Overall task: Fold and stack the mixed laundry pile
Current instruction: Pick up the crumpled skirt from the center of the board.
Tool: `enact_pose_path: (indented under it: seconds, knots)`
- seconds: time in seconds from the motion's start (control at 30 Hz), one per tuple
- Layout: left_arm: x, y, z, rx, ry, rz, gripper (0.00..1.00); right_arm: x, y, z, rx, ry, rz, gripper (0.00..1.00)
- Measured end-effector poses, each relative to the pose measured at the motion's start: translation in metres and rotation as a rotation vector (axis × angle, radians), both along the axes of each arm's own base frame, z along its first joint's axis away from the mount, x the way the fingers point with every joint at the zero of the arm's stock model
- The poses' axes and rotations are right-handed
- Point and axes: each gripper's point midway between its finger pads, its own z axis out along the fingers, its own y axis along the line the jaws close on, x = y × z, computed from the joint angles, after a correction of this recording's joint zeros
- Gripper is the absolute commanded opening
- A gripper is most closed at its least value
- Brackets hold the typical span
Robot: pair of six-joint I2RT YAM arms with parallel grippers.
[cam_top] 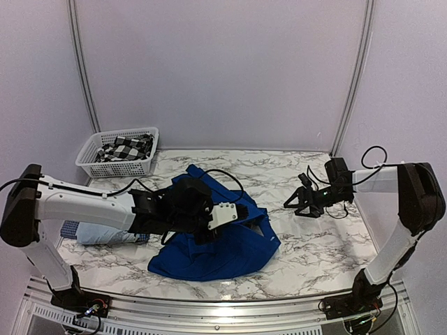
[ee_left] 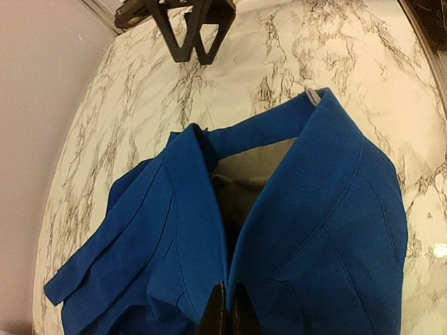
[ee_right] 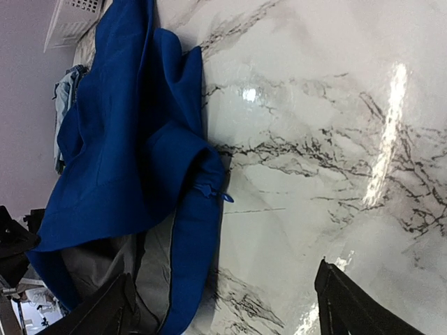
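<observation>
A royal-blue shirt [cam_top: 209, 248] lies crumpled in the middle of the marble table [cam_top: 307, 258], its grey inner lining [ee_left: 248, 167] showing at the open collar. My left gripper [ee_left: 228, 292] holds part of the shirt up, shut on a fold of its blue cloth. My right gripper [cam_top: 295, 204] hovers to the right of the shirt, apart from it, open with the shirt's edge and bare marble in view between its fingers [ee_right: 353, 300]. A pale blue T-shirt [cam_top: 101, 234] and a small-checked navy cloth [cam_top: 68, 228] lie at the left, partly under my left arm. The black-and-white check flannel shirt [cam_top: 126, 148] sits in the basket.
A white lattice basket [cam_top: 98, 166] stands at the back left corner against the wall. Pale walls close in the table at the back and sides. Loose black cables hang by my right arm [cam_top: 377, 178].
</observation>
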Motion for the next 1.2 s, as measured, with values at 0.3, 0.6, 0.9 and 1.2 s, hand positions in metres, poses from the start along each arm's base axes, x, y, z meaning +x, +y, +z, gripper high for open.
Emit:
enact_pose_path:
  seconds: [0.3,0.6,0.9,1.2]
  knots:
    - [-0.031,0.073,-0.038,0.107,0.089,0.051,0.00,-0.017,0.006,-0.012,-0.022,0.017,0.041,0.73]
    - [-0.039,0.108,-0.062,0.185,0.122,0.116,0.00,-0.027,0.054,-0.041,-0.024,0.087,0.178,0.64]
    - [-0.032,0.112,-0.060,0.164,0.137,0.174,0.00,-0.007,0.092,-0.043,0.064,0.058,0.261,0.61]
    - [0.008,0.132,-0.023,0.029,0.126,0.322,0.00,-0.020,0.122,-0.044,0.100,0.028,0.369,0.69]
